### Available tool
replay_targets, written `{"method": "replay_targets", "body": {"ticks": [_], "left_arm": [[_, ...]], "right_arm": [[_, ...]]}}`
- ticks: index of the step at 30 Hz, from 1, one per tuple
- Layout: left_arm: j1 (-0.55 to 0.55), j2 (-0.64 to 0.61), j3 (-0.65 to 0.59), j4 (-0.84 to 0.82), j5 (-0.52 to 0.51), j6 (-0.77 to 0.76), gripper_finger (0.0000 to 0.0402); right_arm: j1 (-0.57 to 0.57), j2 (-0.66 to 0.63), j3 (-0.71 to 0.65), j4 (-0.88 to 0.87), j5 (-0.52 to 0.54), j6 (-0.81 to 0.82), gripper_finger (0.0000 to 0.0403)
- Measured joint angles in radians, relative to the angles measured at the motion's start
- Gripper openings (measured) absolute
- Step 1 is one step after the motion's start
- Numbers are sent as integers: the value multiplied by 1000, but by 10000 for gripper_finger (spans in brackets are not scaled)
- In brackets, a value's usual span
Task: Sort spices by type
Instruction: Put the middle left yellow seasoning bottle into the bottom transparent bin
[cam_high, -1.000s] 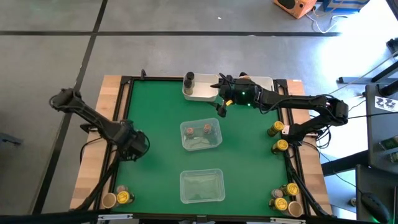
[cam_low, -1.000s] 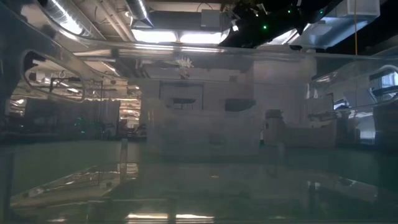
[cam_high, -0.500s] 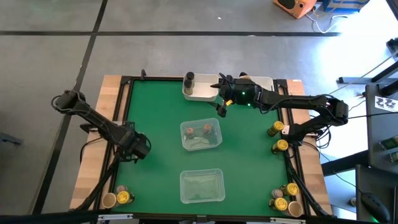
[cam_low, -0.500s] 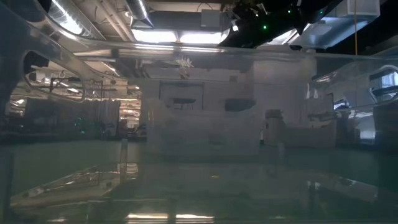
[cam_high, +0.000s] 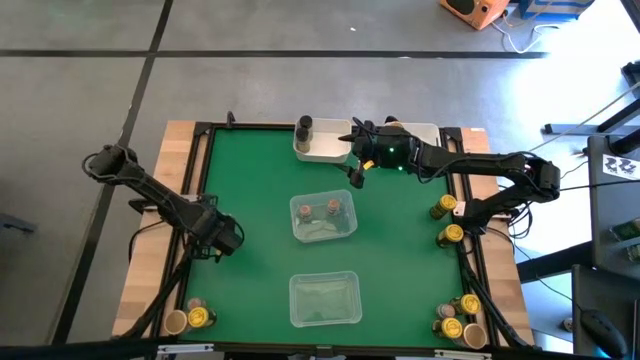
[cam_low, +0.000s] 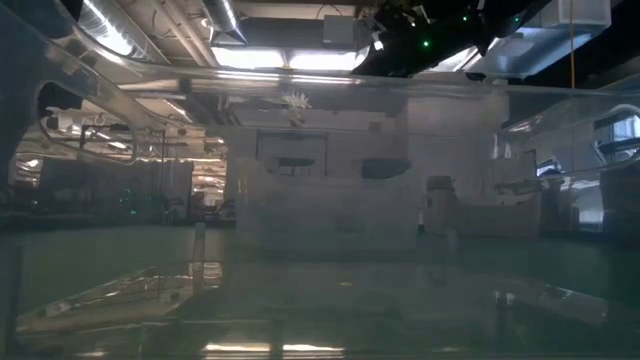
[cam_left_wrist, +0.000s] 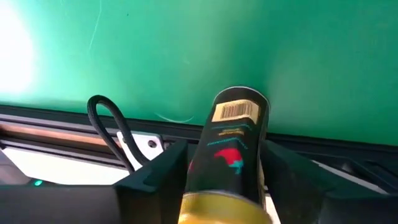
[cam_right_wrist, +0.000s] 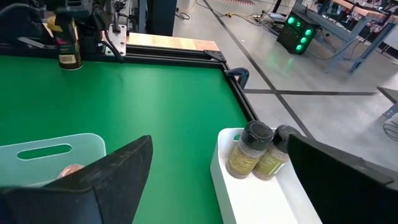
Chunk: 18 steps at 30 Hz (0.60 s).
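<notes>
Left gripper (cam_left_wrist: 227, 180) closes around the yellow-lidded jar (cam_left_wrist: 231, 155) above the surface's (cam_high: 260, 180) left edge. Rigid, light, slick: you should squeeze mid-body. Right gripper (cam_right_wrist: 211, 180) gapes beside the white bin (cam_right_wrist: 273, 199).

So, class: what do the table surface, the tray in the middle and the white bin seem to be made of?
Table surface: green matte mat, probably felt or rubber; hardly any glare.
Middle tray: clear plastic; the green shows through.
White bin: opaque white, likely plastic; smooth rounded rim.
</notes>
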Motion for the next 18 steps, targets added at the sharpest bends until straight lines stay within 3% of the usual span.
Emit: {"method": "replay_targets", "body": {"ticks": [11,14,18], "left_arm": [[1,0,11,1,0,-8,122],[2,0,11,1,1,-2,127],[2,0,18,-1,3,-13,163]], "right_arm": [[0,0,0,-1,0,7,372],[0,0,0,-1,0,22,372],[0,0,0,-1,0,24,372]]}}
